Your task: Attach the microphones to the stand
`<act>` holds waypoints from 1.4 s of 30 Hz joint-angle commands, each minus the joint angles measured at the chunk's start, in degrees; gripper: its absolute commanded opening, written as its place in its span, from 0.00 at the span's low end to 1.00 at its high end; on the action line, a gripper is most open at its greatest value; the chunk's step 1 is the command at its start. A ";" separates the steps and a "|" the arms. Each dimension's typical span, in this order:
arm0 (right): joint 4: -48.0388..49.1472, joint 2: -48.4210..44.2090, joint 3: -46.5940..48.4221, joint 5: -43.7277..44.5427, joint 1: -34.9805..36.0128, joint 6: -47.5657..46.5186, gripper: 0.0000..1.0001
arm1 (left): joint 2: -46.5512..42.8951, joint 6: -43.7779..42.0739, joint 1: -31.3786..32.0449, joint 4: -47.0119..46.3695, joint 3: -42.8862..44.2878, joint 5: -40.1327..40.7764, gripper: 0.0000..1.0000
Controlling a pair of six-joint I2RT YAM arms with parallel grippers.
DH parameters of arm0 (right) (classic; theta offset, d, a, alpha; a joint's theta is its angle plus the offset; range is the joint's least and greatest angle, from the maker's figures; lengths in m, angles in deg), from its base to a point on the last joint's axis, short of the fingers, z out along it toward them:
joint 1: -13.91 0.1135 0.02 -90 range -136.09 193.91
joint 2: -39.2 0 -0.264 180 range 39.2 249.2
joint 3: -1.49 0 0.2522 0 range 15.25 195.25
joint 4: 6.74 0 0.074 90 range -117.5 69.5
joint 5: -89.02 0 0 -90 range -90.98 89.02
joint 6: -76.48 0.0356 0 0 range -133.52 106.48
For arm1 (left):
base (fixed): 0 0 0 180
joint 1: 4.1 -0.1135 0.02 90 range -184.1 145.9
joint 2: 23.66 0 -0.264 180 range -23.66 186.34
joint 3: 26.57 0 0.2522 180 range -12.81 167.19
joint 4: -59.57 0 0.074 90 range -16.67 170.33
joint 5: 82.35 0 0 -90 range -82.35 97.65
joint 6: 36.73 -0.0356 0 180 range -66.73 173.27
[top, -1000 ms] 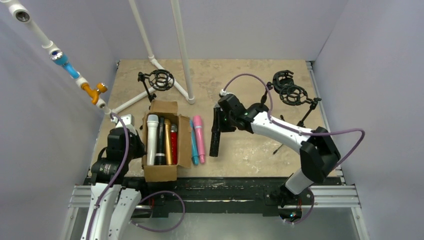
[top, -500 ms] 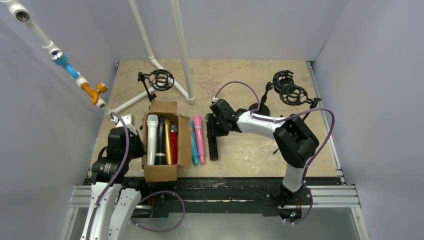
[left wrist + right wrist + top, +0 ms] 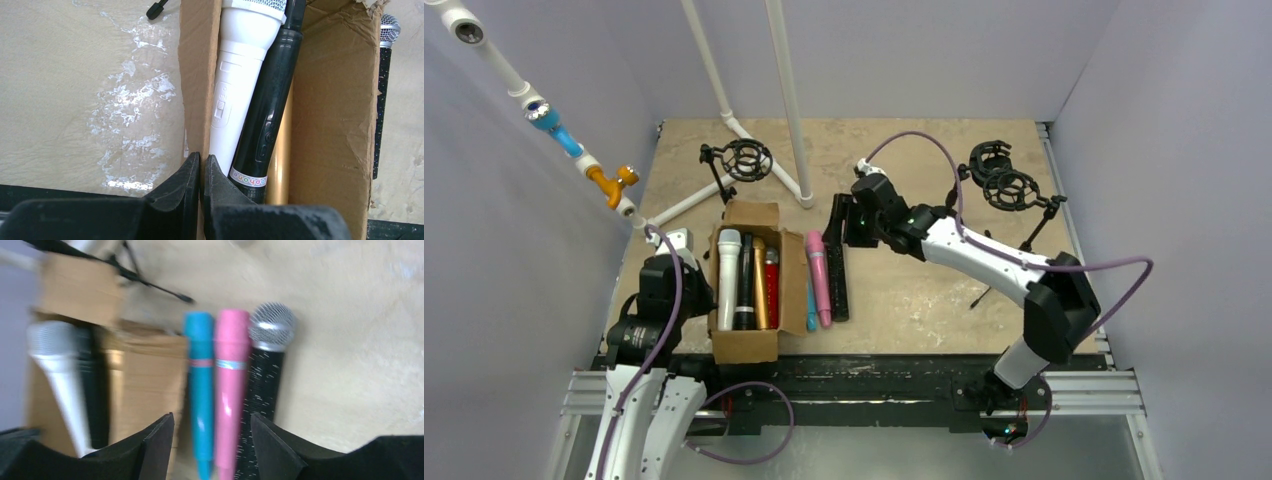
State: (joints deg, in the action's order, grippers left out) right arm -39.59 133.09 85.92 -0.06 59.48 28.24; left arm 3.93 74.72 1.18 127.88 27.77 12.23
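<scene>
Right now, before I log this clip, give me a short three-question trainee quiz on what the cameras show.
1. True or false: the right gripper is open.
2. Which mic on the table lies farthest from the box? A blue mic, B pink mic, C black mic.
3. What does the left gripper clamp?
Key: 1 true; 2 C; 3 the box's wall.

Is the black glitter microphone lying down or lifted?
Lying down: the black glitter microphone rests on the table beside the pink microphone; the right gripper is open.
</scene>
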 commanded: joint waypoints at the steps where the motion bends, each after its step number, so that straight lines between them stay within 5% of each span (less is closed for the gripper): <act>1: -0.14 -5.41 8.06 4.05 5.34 2.76 0.61 | -0.96 0.43 0.08 -6.05 1.93 -0.27 0.00; 14: -4.33 14.80 28.67 -0.32 19.05 2.80 0.59 | -0.83 0.50 0.08 -5.93 2.09 -0.26 0.00; 42: -4.18 31.68 37.30 -0.75 19.74 3.07 0.56 | -0.70 -0.09 0.08 -6.80 1.62 -2.43 0.00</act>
State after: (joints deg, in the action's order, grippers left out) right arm -44.97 162.77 121.42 -0.71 79.06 31.32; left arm 4.13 74.48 1.18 128.27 27.75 11.58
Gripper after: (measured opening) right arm 0.576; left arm 0.030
